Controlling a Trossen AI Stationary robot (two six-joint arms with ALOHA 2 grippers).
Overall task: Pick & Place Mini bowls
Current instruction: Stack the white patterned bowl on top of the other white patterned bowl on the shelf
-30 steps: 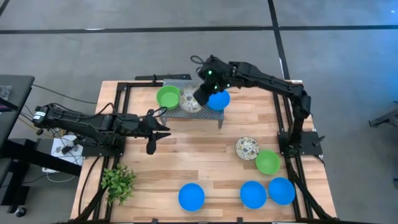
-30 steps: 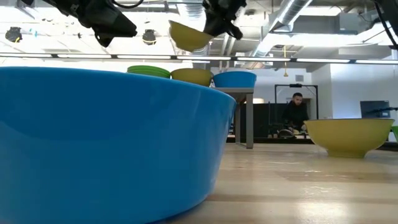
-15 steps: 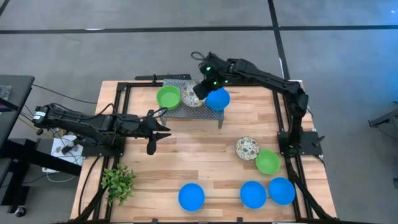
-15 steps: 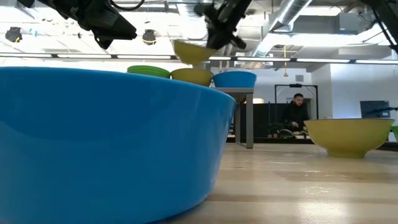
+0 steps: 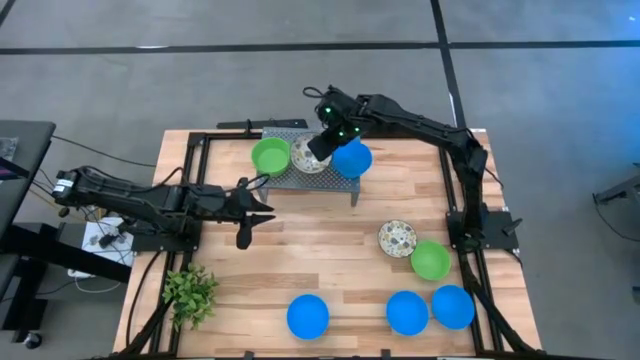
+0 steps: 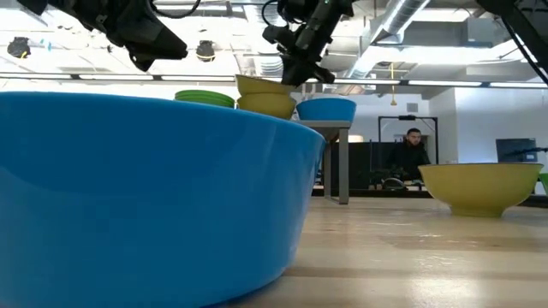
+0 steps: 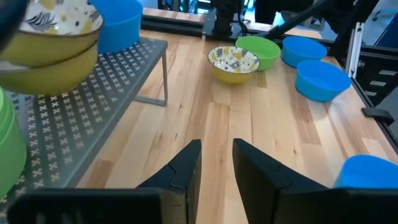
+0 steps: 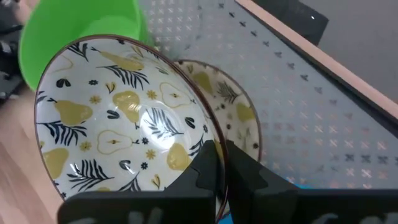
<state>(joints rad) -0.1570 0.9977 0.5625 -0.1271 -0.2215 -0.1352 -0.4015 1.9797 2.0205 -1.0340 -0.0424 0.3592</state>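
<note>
My right gripper [image 5: 322, 143] is over the grey mesh rack [image 5: 296, 179] at the far side, shut on a white bowl with a yellow pear-and-leaf pattern [image 8: 118, 130]. That bowl sits in or just over a second patterned bowl [image 8: 239, 112] standing on the rack. A stack of green bowls [image 5: 270, 156] and a blue bowl [image 5: 351, 160] flank them on the rack. More bowls rest on the table: a patterned one [image 5: 397, 237], a green one [image 5: 431, 260] and three blue ones [image 5: 407, 312]. My left gripper [image 5: 262, 203] hovers open left of the rack. My right gripper pinches the patterned bowl's rim [image 8: 210, 138], one finger inside the bowl and one outside, coming from above and slanting down. The bowl sits nearly level, low over the second patterned bowl [image 6: 267, 104]; whether the two touch, I cannot tell.
A small leafy plant [image 5: 190, 292] stands at the near left corner. A big blue bowl [image 6: 145, 197] fills the near part of the low view. Black frame rails [image 5: 190, 165] border the table. Bare wood lies between the rack and the near bowls. A person sits in the room beyond.
My right gripper has moved down and slightly toward the far edge, carrying the patterned bowl from high above the rack to just over the patterned bowl standing there. The carried bowl has gone from tilted to nearly level.
</note>
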